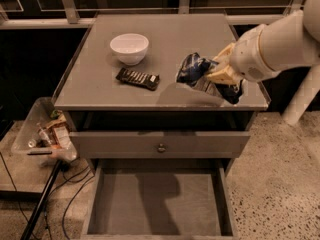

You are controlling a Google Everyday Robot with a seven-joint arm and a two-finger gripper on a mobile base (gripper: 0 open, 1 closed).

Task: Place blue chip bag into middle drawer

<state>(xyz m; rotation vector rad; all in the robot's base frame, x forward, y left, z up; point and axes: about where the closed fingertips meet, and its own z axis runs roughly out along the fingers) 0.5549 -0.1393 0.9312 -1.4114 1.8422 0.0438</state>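
Table (pixel 170 31): grey top, carrying two items.

Blue chip bag (pixel 192 68): crumpled dark navy foil. It sits over the right front part of the table, well above the middle drawer (pixel 157 204) and not in it. A shadow falls on the table surface beneath the bag and to its left, so most of the bag appears raised off the top. Whether its lower right corner touches the table cannot be told.

Hand (pixel 214 74): located at the right side of the bag and reaching in from the right on a white arm (pixel 280 41). Its pale yellow fingers (pixel 222 73) are clamped on the bag, with foil bulging out on either side of the grip.

White bowl (pixel 129 48): upright on the left rear part of the table, well apart from the bag.

Black candy bar (pixel 138 78): lying flat just in front of the bowl, left of the bag and not touching it.

Upper drawer front (pixel 120 144): closed, with a small round knob (pixel 161 147) at its centre.

Middle drawer: pulled out towards the camera below the closed front. Its flat grey floor and low side walls are in view, with a shadow across the floor.

Clear plastic bin (pixel 30 134): stands on the ground left of the table and holds packets. Dark cables (pixel 70 191) run along the ground beside it.
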